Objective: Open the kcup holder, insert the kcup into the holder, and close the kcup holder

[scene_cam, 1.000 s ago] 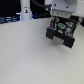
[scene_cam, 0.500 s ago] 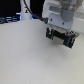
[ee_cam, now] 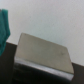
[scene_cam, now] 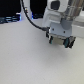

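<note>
Item: gripper (scene_cam: pixel 60 41), one Franka arm, low over a pale table (scene_cam: pixel 25 60) toward the exterior view's right; fingers dark and blurred, so whether they are apart or together cannot be told

Item: kcup holder (ee_cam: pixel 42 52), seen in the wrist view as a flat grey-brown top with a dark front edge; drawer front mostly out of frame, open or closed not determinable

Item: kcup, not identifiable in either view; a teal-green shape (ee_cam: pixel 4 27) sits at one edge of the wrist picture, nature unclear

Item: black cable (scene_cam: pixel 31 16), looping out to the left of the gripper

Risks, as judged:
- descent onto the holder's top instead of its drawer front, caused by the handle being out of sight
- holder sliding on the smooth table if pulled without a firm hold
- pod location unconfirmed, so a later pick may miss
</note>
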{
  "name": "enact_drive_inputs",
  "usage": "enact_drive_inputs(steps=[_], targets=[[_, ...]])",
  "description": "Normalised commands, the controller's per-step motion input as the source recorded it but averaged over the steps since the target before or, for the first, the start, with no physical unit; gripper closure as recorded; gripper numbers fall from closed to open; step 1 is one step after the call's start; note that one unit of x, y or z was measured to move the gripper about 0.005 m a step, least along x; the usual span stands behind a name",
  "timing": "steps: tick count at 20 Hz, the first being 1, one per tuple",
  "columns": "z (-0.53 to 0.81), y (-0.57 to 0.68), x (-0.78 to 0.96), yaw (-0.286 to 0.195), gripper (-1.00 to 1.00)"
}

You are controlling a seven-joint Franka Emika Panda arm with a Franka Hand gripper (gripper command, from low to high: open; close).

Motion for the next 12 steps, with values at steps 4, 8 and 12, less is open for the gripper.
enact_drive_inputs(steps=[4, 8, 12], targets=[[-0.03, 0.26, -0.41, 0.175, -1.00], [0.01, 0.32, -0.54, 0.155, -1.00], [0.03, 0.50, -0.55, 0.096, -1.00]])
